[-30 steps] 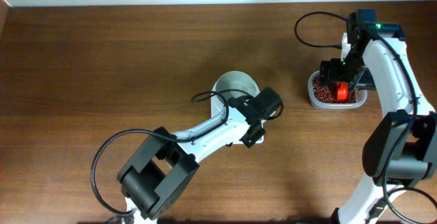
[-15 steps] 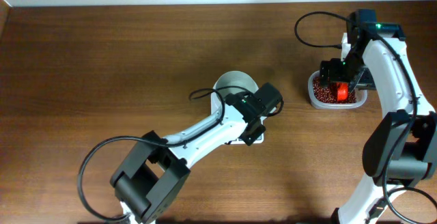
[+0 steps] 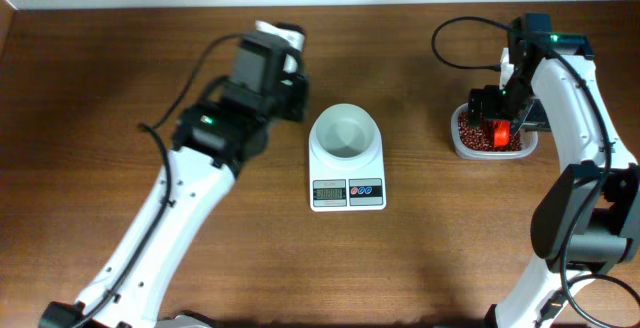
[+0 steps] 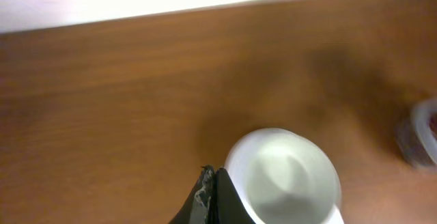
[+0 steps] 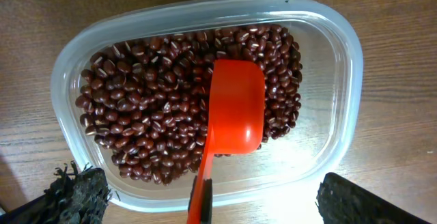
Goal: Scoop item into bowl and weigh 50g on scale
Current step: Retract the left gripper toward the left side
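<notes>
Seen from overhead, the white bowl (image 3: 345,133) sits on the scale (image 3: 347,193) in the middle of the table (image 3: 120,48), and looks empty; the beans (image 3: 468,130) lie in a clear container (image 3: 456,149) well apart to the right, so every load must cross bare wood, and a heaped or tilted scoop (image 3: 497,136) would likely shed beans on the way. The left pincer (image 3: 292,98) is swinging high above the table, beyond and to the left of the bowl. In the left wrist view its fingers are pressed together on nothing, with the bowl well below their tip; the picture is blurred, but a sideways swing from there would pass well above the bowl and the scale. In the right wrist view the right pincer (image 5: 218,186) stands wide open, the scoop's handle between its fingers and apparently untouched, its cup resting on the beans; closing off-centre might flick the handle aside or drag the light container, and a weak hold could let the scoop twist mid-carry; pouring too fast could overshoot the target weight.
</notes>
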`<state>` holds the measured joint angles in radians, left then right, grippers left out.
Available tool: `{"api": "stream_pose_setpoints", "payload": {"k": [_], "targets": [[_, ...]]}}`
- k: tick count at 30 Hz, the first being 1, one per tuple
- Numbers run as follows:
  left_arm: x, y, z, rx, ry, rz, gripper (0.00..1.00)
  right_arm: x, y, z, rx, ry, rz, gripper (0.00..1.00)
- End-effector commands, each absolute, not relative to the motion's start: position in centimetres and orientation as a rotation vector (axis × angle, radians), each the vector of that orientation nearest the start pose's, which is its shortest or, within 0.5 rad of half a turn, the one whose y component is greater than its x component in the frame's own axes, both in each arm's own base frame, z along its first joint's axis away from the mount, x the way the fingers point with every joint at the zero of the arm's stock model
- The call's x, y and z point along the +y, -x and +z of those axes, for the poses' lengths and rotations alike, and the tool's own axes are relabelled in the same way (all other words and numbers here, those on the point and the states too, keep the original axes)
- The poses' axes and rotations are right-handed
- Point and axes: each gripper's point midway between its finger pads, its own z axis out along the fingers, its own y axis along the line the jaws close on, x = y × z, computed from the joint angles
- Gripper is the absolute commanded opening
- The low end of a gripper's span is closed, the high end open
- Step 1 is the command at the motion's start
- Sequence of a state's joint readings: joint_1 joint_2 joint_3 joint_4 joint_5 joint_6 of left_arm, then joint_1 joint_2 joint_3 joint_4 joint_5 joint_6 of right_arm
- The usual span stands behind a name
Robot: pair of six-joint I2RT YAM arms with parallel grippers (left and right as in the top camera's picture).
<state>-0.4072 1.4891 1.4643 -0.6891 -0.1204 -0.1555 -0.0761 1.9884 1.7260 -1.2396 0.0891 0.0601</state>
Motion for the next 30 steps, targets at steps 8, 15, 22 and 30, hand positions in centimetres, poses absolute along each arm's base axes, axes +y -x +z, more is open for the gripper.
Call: {"api": "stream_pose_setpoints", "payload": {"k": [8,15,22,30], "targets": [[3.1,-49.6,23.0,2.201,0.328,0.027,0.0,-4.7,-39.6,11.0,3.046,-0.224,-0.14,0.99],[7.1,-50.4,21.1,2.2,0.416,0.072,0.0,-4.7,-39.6,11.0,3.046,-0.224,-0.139,0.99],[7.0,-48.5,18.9,2.321,0.431,0.086,0.0,-4.7,-39.6,11.0,3.046,-0.224,-0.14,0.99],[-0.5,-43.3,15.1,2.63,0.318,-0.377,0.0,-4.7,-39.6,11.0,3.046,-0.224,-0.139,0.99]]}}
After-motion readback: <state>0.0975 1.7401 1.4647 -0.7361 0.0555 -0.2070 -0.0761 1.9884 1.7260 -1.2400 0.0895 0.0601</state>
